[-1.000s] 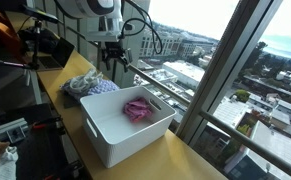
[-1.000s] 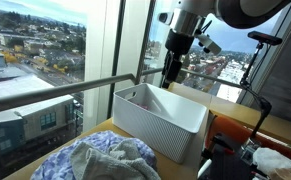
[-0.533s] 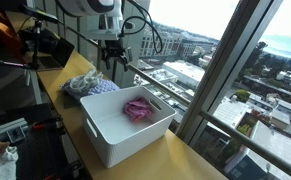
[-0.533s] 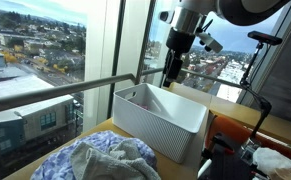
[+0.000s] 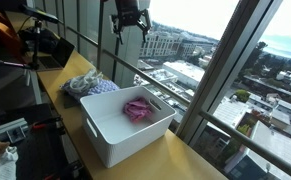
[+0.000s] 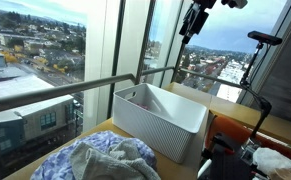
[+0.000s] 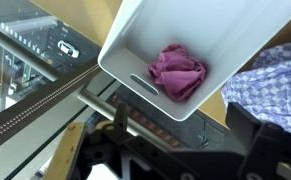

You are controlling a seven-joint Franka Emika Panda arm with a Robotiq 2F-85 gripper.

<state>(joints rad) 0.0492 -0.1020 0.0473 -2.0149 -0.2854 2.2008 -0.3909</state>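
Hanging high over the table (image 5: 185, 160) in an exterior view, the gripper (image 5: 128, 18) is spread wide and carries nothing. Well below it a crumpled pink cloth (image 5: 137, 108) lies slumped on the floor of the white bin (image 5: 125, 145), kept in by the walls, and a heap of cloths (image 5: 88, 85) rests just beside the bin. In an exterior view from low behind that heap of cloths (image 6: 100, 160), the gripper (image 6: 193, 22) stands far above the white bin (image 6: 160, 125), whose wall hides most of the pink cloth. The wrist view looks straight down into the white bin (image 7: 125, 45): the pink cloth (image 7: 178, 70) sits near the handle end, a checked cloth (image 7: 270, 85) lies outside the bin, and the gripper (image 7: 185, 150) shows empty.
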